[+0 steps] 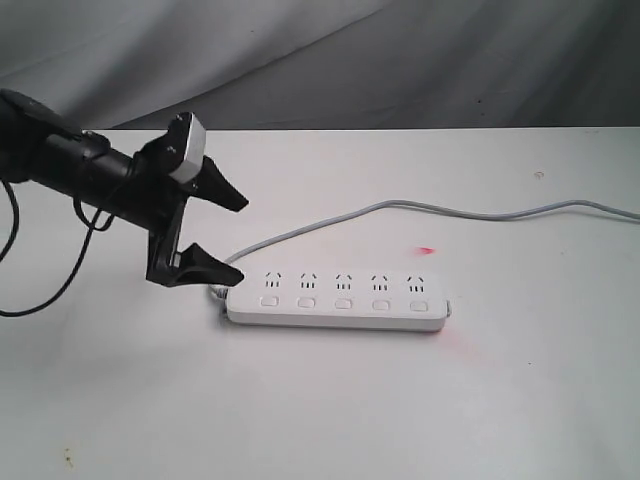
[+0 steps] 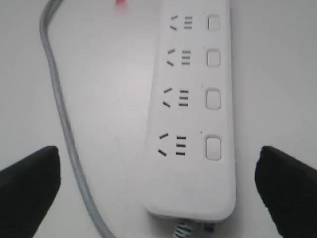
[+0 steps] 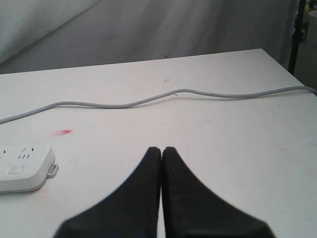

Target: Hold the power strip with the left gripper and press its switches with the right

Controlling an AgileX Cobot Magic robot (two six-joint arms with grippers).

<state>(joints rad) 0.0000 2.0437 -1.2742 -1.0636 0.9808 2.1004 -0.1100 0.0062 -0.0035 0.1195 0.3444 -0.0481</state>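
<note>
The white power strip (image 1: 335, 300) lies flat on the table, its five switches (image 1: 343, 302) in a row along the near side. My left gripper (image 1: 236, 238) hangs open just off the strip's left, cord end, one finger (image 1: 228, 195) above and one (image 1: 215, 271) low by the end cap. In the left wrist view the strip (image 2: 190, 114) runs between the wide-apart fingers (image 2: 29, 183), untouched by them. My right gripper (image 3: 162, 150) is shut on nothing, above bare table off the strip's far end (image 3: 25, 168). It is outside the exterior view.
The thin grey cord (image 1: 400, 207) loops from the strip's left end across the table to the right edge. A small red mark (image 1: 427, 251) lies behind the strip. A grey cloth backdrop (image 1: 400, 60) hangs behind the table's back edge.
</note>
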